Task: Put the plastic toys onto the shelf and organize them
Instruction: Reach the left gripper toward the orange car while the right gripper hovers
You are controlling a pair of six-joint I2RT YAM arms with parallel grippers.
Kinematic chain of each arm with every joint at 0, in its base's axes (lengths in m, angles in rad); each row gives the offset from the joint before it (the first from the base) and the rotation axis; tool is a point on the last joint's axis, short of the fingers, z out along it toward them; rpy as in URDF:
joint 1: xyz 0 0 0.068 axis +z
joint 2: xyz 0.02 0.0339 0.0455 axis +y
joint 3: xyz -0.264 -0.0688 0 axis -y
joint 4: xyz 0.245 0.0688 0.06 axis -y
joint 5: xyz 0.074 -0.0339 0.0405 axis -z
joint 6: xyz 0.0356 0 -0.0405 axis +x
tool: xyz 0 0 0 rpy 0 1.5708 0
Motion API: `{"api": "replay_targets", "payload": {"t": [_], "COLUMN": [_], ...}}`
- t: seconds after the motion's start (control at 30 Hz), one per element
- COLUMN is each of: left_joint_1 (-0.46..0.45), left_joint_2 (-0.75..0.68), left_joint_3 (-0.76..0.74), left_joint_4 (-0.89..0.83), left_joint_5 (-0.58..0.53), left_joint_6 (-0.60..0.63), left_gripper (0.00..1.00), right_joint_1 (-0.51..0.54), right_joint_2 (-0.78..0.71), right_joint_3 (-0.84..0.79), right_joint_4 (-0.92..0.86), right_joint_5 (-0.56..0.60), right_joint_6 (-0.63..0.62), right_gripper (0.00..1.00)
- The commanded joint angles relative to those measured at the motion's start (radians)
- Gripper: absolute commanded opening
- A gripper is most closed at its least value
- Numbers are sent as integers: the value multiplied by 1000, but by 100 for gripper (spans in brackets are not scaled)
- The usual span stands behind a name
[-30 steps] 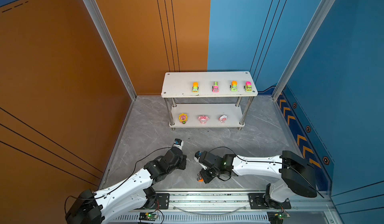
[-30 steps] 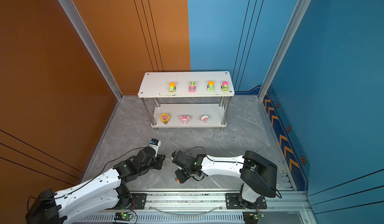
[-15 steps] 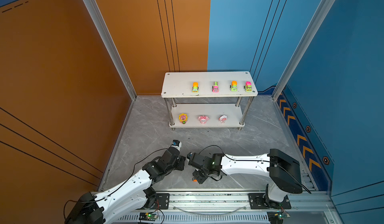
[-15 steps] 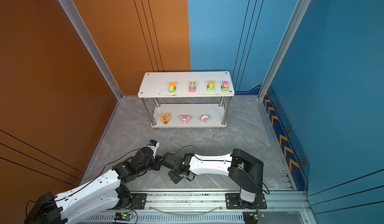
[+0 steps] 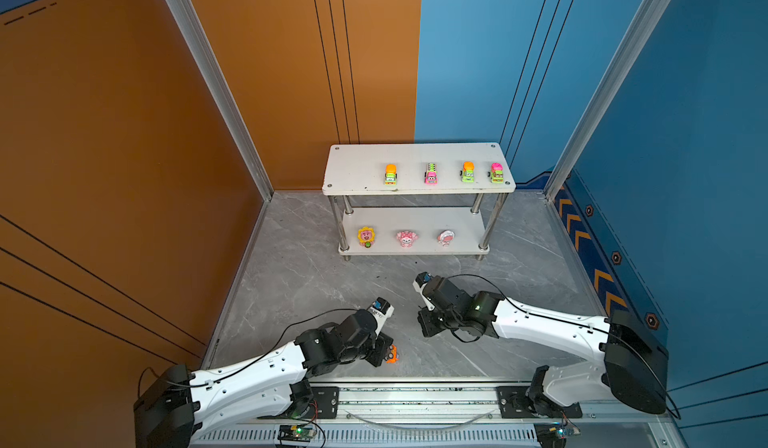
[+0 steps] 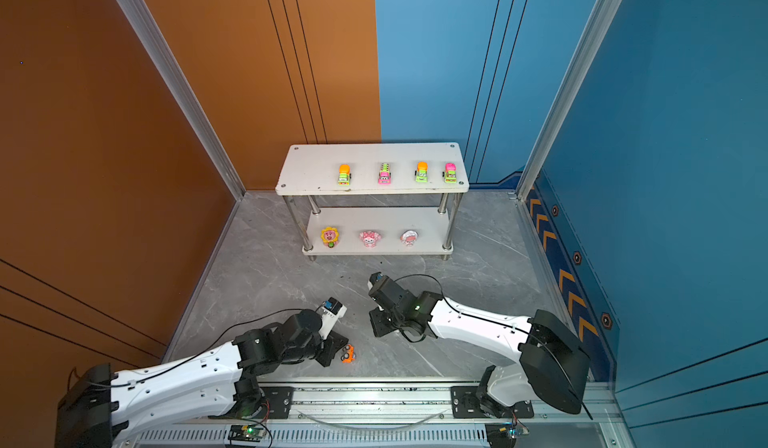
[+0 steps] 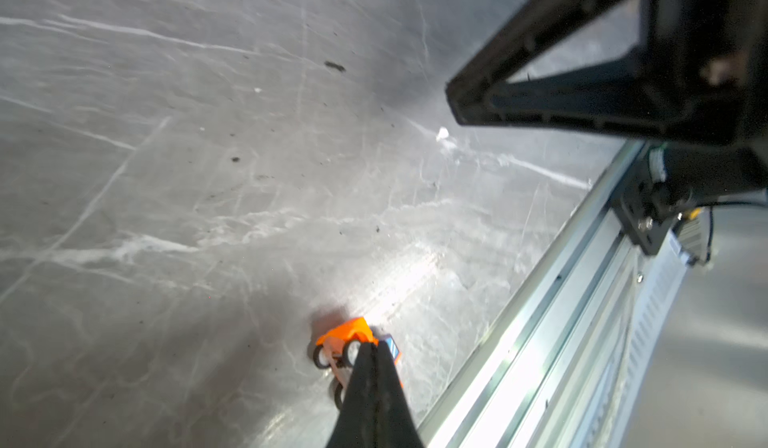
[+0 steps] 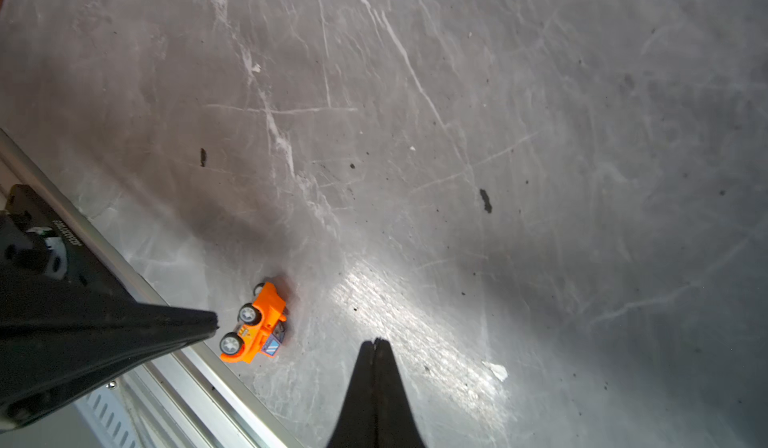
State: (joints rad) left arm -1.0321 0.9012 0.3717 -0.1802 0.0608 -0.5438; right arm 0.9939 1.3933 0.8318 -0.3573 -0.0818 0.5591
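An orange toy car (image 5: 392,353) (image 6: 348,353) (image 8: 255,329) (image 7: 345,335) lies on its side on the grey floor, close to the front rail. My left gripper (image 5: 384,352) (image 7: 376,348) is shut, its tips right beside the car's wheels with nothing between them. My right gripper (image 5: 426,327) (image 8: 376,342) is shut and empty, a short way to the right of the car. The shelf (image 5: 357,167) (image 6: 307,167) stands at the back. Its top board carries several cars (image 5: 431,173) in a row; its lower board (image 5: 467,223) has three figurines (image 5: 407,238).
An aluminium rail (image 5: 415,396) (image 8: 178,367) runs along the front edge just in front of the orange car. An orange wall stands on the left and a blue wall on the right. Grey floor lies between the arms and the shelf.
The right gripper, which was over the orange car, has drawn back to the right. The left gripper has moved across beside the car and shut. The car has barely moved.
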Motion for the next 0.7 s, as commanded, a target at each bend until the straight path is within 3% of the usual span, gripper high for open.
{"api": "replay_targets", "payload": {"t": [0.0, 0.33, 0.67], "left_joint_1": [-36, -66, -43], "left_joint_2": [3, -7, -155], "left_joint_3": [29, -39, -149], "left_joint_4": [-50, -56, -77], "left_joint_5": [5, -33, -85], "left_joint_6": [-20, -69, -123], "left_gripper": [0, 0, 0], "right_joint_1": [-1, -3, -14], "right_joint_2": [9, 20, 15], "right_joint_3": [-22, -19, -4], "right_joint_4": [28, 17, -4], "right_joint_5": [-22, -17, -12], "right_joint_6": [36, 31, 21], "right_gripper": [0, 0, 0]}}
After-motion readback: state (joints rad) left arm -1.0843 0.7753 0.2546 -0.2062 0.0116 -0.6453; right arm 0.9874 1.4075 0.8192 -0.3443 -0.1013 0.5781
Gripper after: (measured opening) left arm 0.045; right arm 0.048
